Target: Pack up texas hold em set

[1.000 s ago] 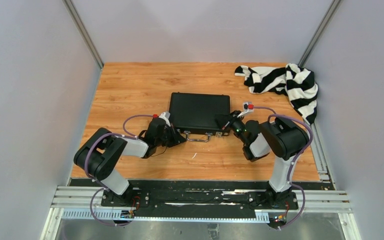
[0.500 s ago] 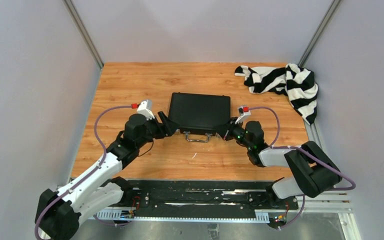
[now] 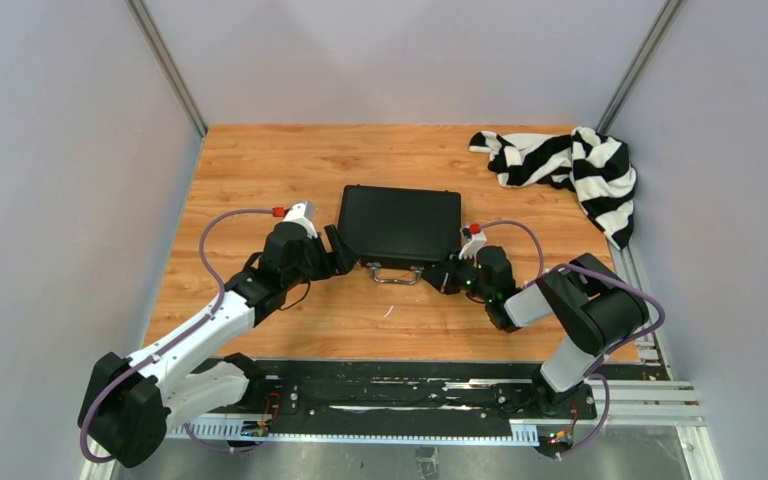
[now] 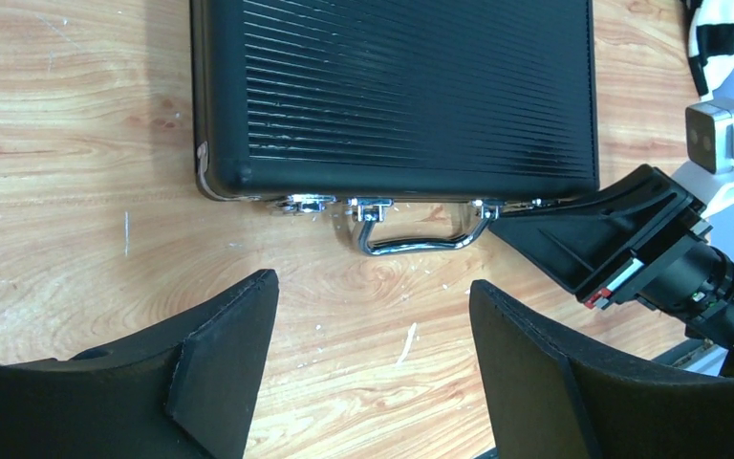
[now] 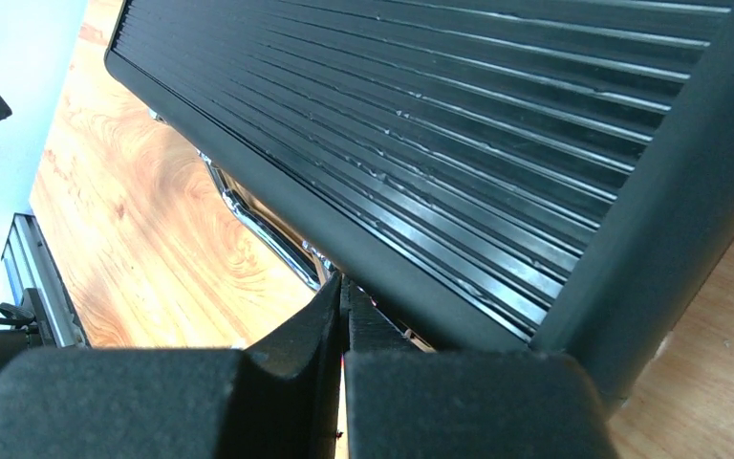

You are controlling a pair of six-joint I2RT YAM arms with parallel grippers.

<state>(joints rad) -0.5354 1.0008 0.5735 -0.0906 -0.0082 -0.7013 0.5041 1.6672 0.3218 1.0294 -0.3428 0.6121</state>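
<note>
Left gripper [image 4: 373, 292] spread, right gripper [image 5: 343, 298] pressed together — both beside closed briefcase [image 3: 398, 224]; striped cloth [image 3: 563, 166] well apart.

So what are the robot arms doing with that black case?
They're packing up a poker set. The black briefcase lies shut on the table. The right pincer, shut, has its tip at the case's front edge beside the metal handle. The left pincer is open, just in front of the case, holding nothing.

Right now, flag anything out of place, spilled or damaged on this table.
A small white fleck lies loose on the wooden table before the closed black ribbed briefcase; its near-left corner looks scuffed pale.
</note>
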